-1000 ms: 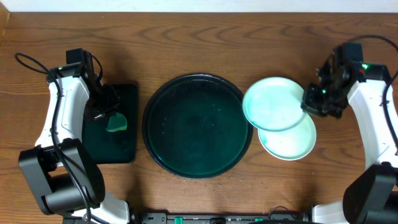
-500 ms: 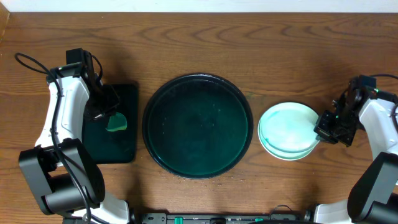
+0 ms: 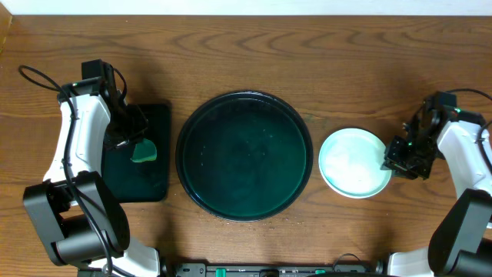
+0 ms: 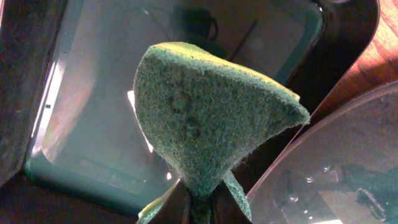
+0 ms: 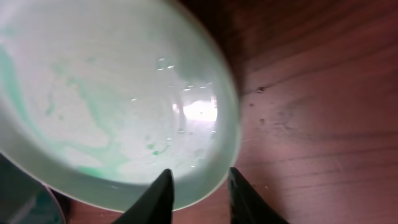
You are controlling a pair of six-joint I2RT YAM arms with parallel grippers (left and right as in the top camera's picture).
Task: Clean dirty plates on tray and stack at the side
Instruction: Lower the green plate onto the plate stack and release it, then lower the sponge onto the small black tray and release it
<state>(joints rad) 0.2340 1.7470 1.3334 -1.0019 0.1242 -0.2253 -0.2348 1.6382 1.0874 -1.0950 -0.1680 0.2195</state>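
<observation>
The plates are stacked point(image 3: 350, 161) on the table right of the large round black tray point(image 3: 244, 156). The tray holds no plate, only wet droplets. The top plate point(image 5: 112, 93) is pale turquoise with green smear marks. My right gripper point(image 3: 393, 158) is at the stack's right edge. Its fingers point(image 5: 199, 196) are open and straddle the top plate's rim. My left gripper point(image 3: 137, 142) is shut on a green sponge point(image 3: 144, 152). It holds the sponge point(image 4: 205, 112) between its fingers point(image 4: 200, 208) over the small rectangular tray.
A small rectangular black tray point(image 3: 157, 185) with wet contents point(image 4: 87, 124) lies left of the round tray. The round tray's rim point(image 4: 348, 162) shows at the right of the left wrist view. Brown wooden table point(image 3: 246, 54) lies all round.
My right gripper carried the turquoise plate from above the round tray's right rim down and right onto the stack. The plate now rests squarely there. The left arm has not moved.
</observation>
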